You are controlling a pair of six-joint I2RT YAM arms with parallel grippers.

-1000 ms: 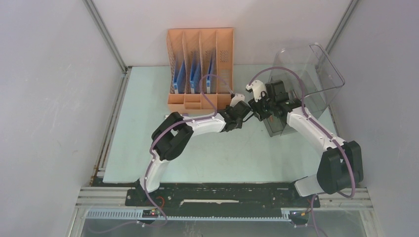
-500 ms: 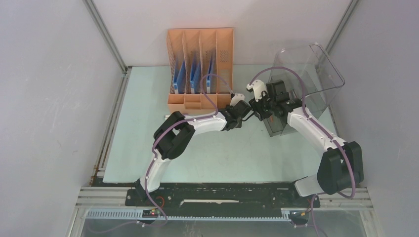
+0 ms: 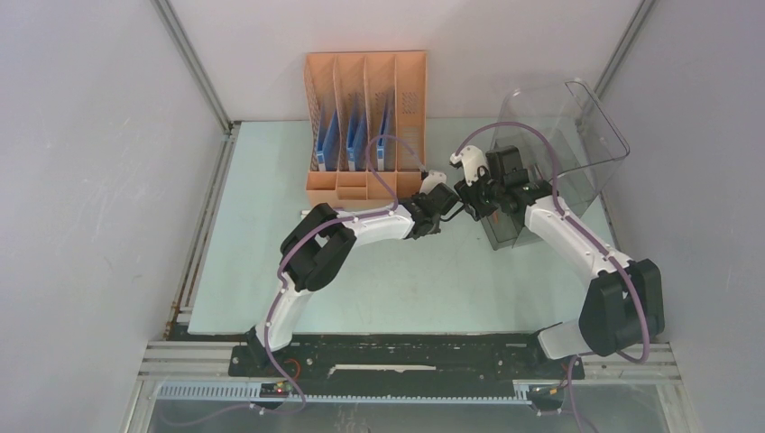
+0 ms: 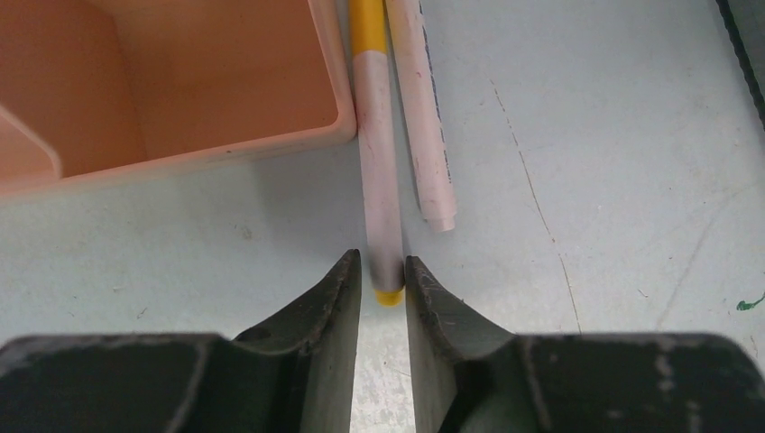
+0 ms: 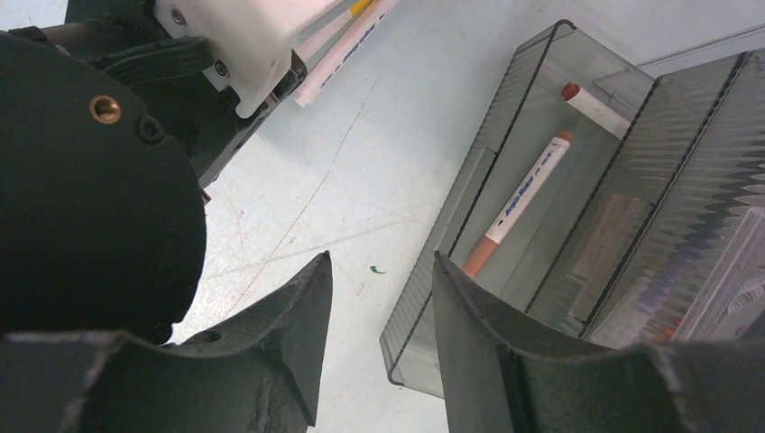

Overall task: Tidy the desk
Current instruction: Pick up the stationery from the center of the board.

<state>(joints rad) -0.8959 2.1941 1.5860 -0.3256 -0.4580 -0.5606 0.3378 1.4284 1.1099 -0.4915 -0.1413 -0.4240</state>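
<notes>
The desk (image 3: 271, 234) is a pale mint-green tabletop. In the left wrist view my left gripper (image 4: 382, 275) is closing on the near end of a white marker with yellow ends (image 4: 377, 162), which lies flat beside the orange rack's corner (image 4: 180, 81). A second white marker (image 4: 424, 117) lies just to its right. In the top view the left gripper (image 3: 435, 191) sits right of the rack (image 3: 365, 117). My right gripper (image 5: 381, 271) is open and empty above the desk, close to the left gripper (image 5: 244, 36) and beside the clear bin (image 5: 541, 225).
The smoky bin's open drawer holds an orange-capped marker (image 5: 519, 207) and a red-capped one (image 5: 591, 104). The bin (image 3: 559, 144) stands at the back right. The rack holds blue folders (image 3: 356, 140). Grey walls surround the desk; a black rail (image 3: 406, 356) runs along the front.
My left gripper has shifted slightly toward the rack's right corner. The right arm has hardly moved.
</notes>
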